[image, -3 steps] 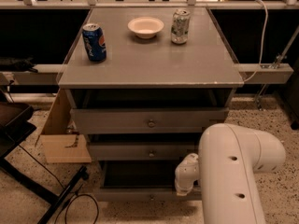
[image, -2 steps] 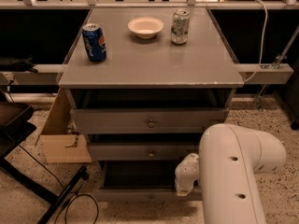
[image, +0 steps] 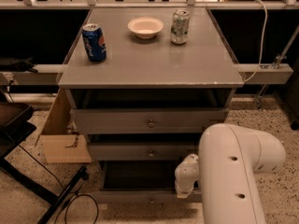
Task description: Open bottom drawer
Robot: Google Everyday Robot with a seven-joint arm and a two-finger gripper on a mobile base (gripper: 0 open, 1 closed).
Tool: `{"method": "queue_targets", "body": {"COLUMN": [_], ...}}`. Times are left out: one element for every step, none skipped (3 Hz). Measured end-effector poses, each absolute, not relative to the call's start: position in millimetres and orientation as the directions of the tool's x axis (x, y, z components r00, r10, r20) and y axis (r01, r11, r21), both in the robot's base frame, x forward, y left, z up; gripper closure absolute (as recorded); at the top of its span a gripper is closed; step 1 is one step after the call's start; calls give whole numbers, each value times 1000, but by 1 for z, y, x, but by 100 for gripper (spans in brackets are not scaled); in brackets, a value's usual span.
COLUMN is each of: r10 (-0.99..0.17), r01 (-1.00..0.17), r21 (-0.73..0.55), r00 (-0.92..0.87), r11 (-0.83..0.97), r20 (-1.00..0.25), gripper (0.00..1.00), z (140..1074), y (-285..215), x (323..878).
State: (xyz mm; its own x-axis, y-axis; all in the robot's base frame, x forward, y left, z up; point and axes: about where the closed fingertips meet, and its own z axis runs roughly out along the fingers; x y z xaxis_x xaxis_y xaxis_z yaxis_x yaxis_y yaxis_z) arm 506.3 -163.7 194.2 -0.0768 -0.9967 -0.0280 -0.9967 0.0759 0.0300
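White gripper [image: 186, 188] at bottom drawer [image: 125, 197]

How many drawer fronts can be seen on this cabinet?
3. The top drawer sits under the tabletop, the middle drawer below it, the bottom drawer lowest, by the floor. The gripper is at its right end; the arm hides that corner.

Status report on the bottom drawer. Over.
Gripper low, at right end of narrow grey flat-fronted bottom drawer. Drawer looks partly out, dark interior showing. Only white robot arm in front, right side.
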Motion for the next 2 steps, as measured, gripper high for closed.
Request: {"method": "queue_targets", "body": {"r10": [-997,-997], "r01": [-997,-997], "r21": [30,30], "r00": [-77,-77], "r11": [76,76], "r20": [-28,-28], "gripper": [27,4], "z": [194,194], "y": [-164,-164], "x": [506,506]}}
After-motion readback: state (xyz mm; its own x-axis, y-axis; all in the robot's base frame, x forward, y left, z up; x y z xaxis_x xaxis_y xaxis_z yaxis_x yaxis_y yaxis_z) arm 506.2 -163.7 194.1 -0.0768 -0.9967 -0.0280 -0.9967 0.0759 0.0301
